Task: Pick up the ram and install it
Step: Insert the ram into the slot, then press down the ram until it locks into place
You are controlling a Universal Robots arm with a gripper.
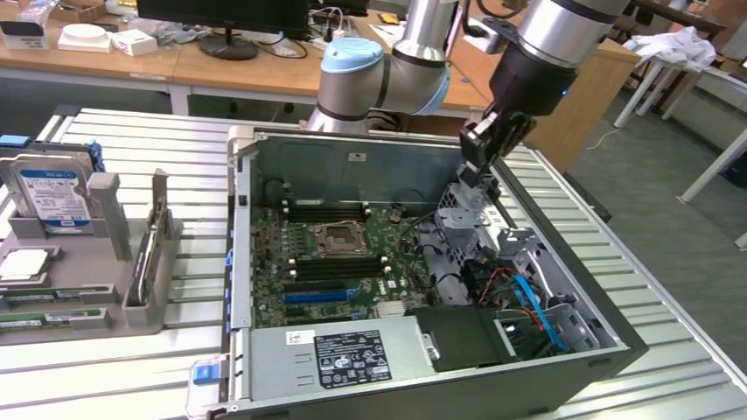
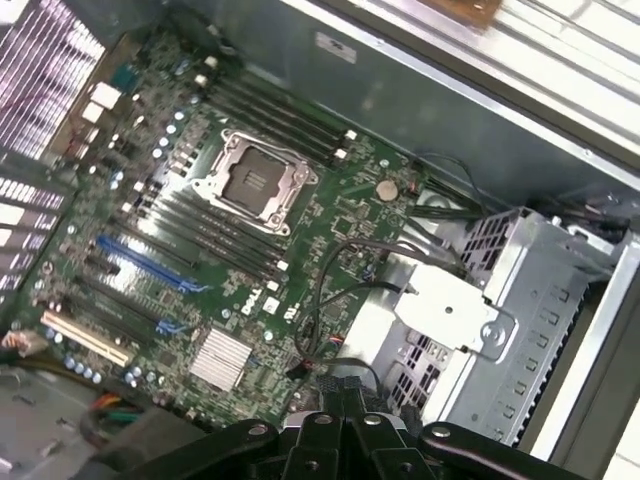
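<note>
The open computer case (image 1: pixel 240 262) lies on the slatted table with its motherboard (image 1: pixel 338 262) facing up. Black memory slots (image 1: pixel 332 213) (image 2: pixel 280 118) run on both sides of the bare processor socket (image 1: pixel 335 234) (image 2: pixel 255 180). What looks like the ram, flat green sticks (image 1: pixel 47 320), lies in the grey parts holder (image 1: pixel 105 289) at the exterior view's left. My gripper (image 1: pixel 478 171) (image 2: pixel 343 405) hangs over the case's right side, just above the metal drive cage (image 1: pixel 467 214) (image 2: pixel 520 290), far from the holder.
A hard drive (image 1: pixel 52 197) stands upright in the holder. A power supply (image 1: pixel 338 354) and coloured cables (image 1: pixel 526 297) fill the near part of the case. Desks with a monitor stand (image 1: pixel 227 44) lie behind the table.
</note>
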